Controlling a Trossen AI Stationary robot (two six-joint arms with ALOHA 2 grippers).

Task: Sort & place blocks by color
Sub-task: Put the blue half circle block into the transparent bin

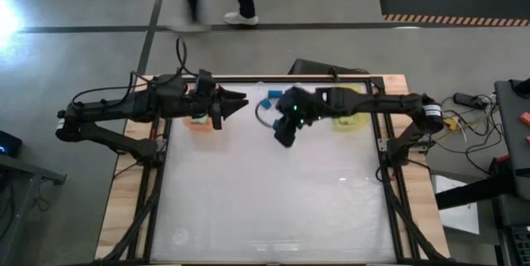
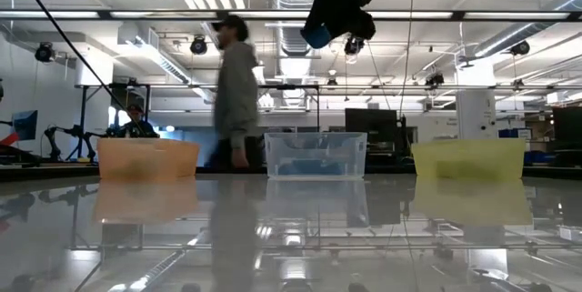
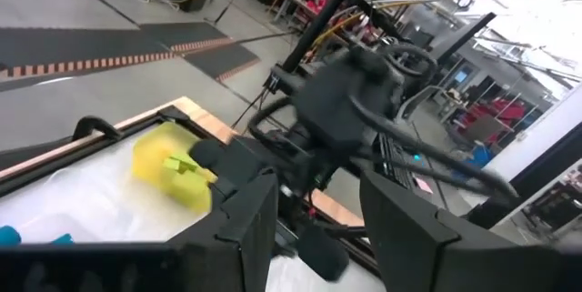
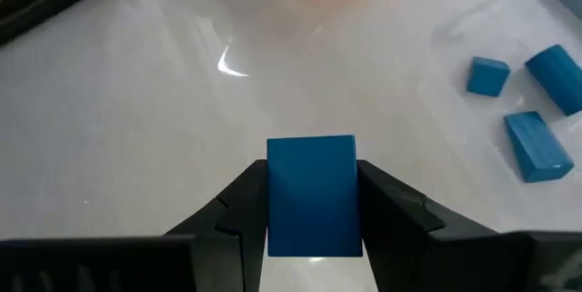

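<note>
A small, chunky dark blue block point(image 4: 312, 194) sits between the two dark fingers of the right gripper point(image 4: 312, 203). The fingers are squeezed on its two sides. The block stands with its long side pointing out from the gripper, away from the wrist. In the low view the block hangs high over the shiny white worktop point(image 1: 273, 191), not touching it.

Three more blue blocks point(image 4: 532, 144) lie inside the see-through plastic tray point(image 2: 316, 155). That tray is in the middle of the far row, between the flat orange tray point(image 2: 146, 157) and the flat yellow tray point(image 2: 469, 158). The held block is just beside the clear tray, on the side nearer the middle of the worktop, so I think the gripper has to carry it a little way over the tray's rim before letting go.

The left gripper point(image 1: 236, 101) waits by the orange tray with its fingers apart and nothing in them. It is hovering high over the worktop.

A person point(image 2: 235, 87) walks past, well behind the worktop.
</note>
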